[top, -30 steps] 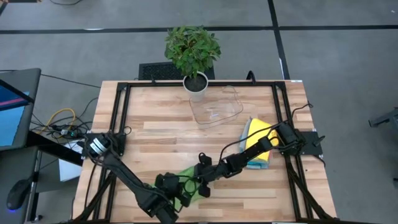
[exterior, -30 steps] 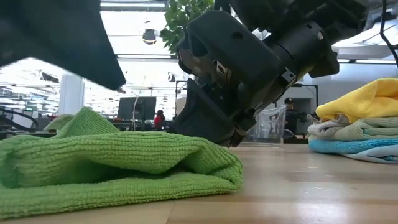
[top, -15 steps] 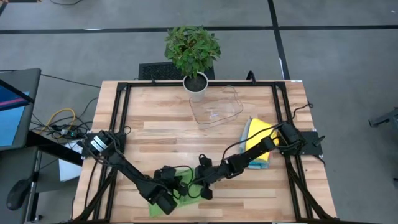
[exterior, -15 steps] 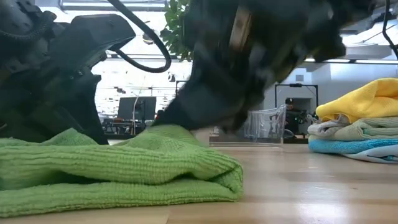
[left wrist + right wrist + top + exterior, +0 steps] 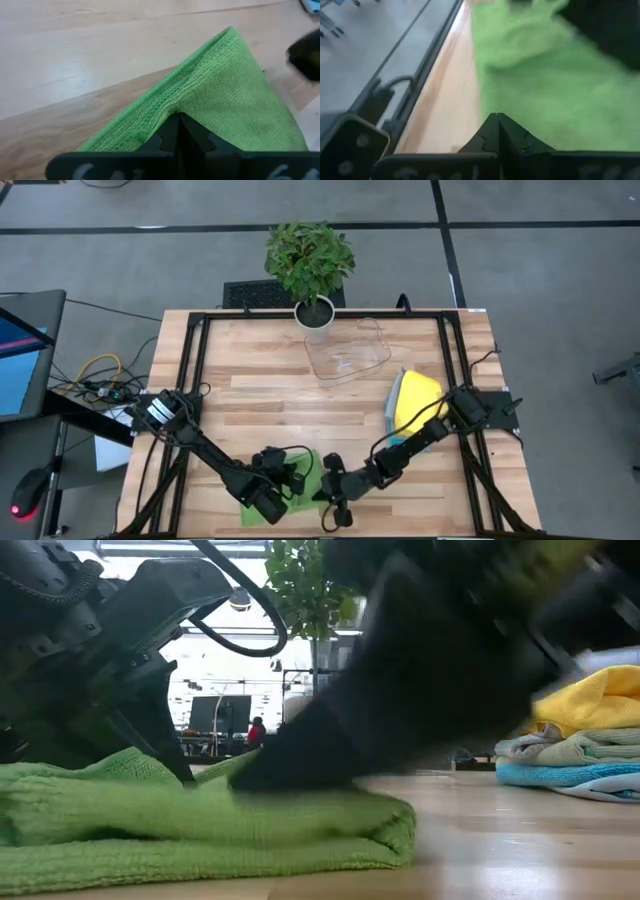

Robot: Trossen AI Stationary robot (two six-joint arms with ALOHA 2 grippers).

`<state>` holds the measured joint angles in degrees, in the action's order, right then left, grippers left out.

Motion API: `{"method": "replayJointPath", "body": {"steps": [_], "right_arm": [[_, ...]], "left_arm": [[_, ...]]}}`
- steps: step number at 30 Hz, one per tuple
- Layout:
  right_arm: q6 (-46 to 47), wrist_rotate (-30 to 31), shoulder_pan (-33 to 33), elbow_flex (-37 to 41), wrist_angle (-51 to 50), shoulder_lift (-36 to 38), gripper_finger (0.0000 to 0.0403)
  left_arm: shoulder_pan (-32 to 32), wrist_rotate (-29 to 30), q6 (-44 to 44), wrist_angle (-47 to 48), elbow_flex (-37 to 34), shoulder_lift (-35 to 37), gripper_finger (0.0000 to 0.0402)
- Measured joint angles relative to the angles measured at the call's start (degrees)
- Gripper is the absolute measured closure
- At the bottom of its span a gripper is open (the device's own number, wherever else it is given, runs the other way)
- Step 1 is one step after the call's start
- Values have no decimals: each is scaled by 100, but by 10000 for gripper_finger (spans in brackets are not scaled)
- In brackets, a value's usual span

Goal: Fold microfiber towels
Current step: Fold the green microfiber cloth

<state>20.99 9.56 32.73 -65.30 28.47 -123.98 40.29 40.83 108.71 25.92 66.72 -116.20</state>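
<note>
Green ribbed microfiber towel [image 5: 300,485] lay folded at the wooden worktop's [image 5: 260,390] front edge. Left gripper [image 5: 268,498] pressed on its fold, fingers together; right gripper [image 5: 335,510], fingers closed, held nothing visible beside it. Risk: dragging either arm could pull the fold open.

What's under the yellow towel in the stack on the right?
Under the yellow towel lie a grey towel and a blue towel on the table. Any others are hidden.
</note>
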Motion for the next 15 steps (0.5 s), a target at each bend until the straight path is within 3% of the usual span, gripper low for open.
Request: {"method": "replayJointPath", "body": {"steps": [5,9,12,15], "right_arm": [[466,59,147,-45,140,-411,387],[551,111,196,-51,169,-521,376],[554,111,197,-47,166,-525,374],[553,106,161,-47,182,-529,379]], "left_arm": [[-46,-296,-49,103,-8,173,398],[-39,-345,-316,608,-15,827,398],[2,-27,-390,1033,-9,1381,398],[89,710,-345,1026,-7,1723,398]]}}
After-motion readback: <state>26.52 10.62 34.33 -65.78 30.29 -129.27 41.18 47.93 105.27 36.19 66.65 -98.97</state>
